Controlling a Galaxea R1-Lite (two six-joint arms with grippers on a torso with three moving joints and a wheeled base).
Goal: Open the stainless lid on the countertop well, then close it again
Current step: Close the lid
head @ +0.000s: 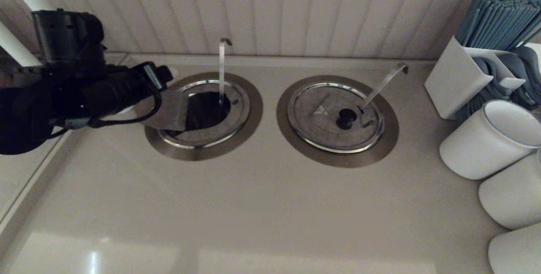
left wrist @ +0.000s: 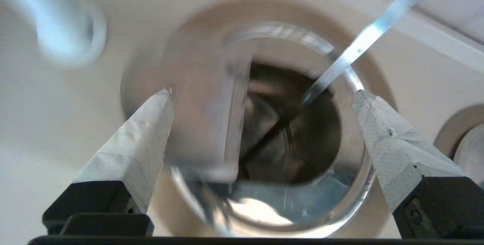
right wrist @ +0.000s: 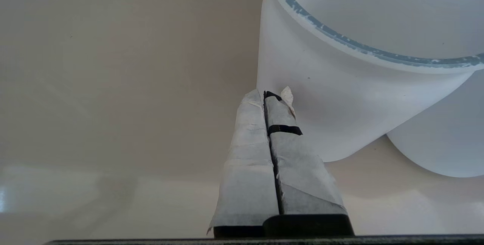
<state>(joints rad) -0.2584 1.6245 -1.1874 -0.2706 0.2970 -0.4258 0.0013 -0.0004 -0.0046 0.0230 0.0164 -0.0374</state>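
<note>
The countertop well (head: 249, 126) lies left of centre, its dark hole uncovered and an upright ladle handle (head: 221, 67) rising from it. The stainless lid's (head: 169, 111) folding half is tilted up at the well's left side. My left gripper (head: 158, 77) hangs just above and left of that raised half, open, with nothing between its fingers. In the left wrist view the gripper (left wrist: 262, 93) frames the raised half of the lid (left wrist: 204, 124), the well's rim (left wrist: 355, 207) and the ladle handle (left wrist: 363, 41). My right gripper (right wrist: 269, 95) is shut and empty beside a white cup (right wrist: 340, 86).
A twin well to the right carries a closed lid (head: 325, 121) with a slanting ladle handle (head: 384, 81). White cups (head: 490, 138) and a white holder (head: 465, 75) of blue utensils crowd the right edge. A panelled wall runs close behind the wells.
</note>
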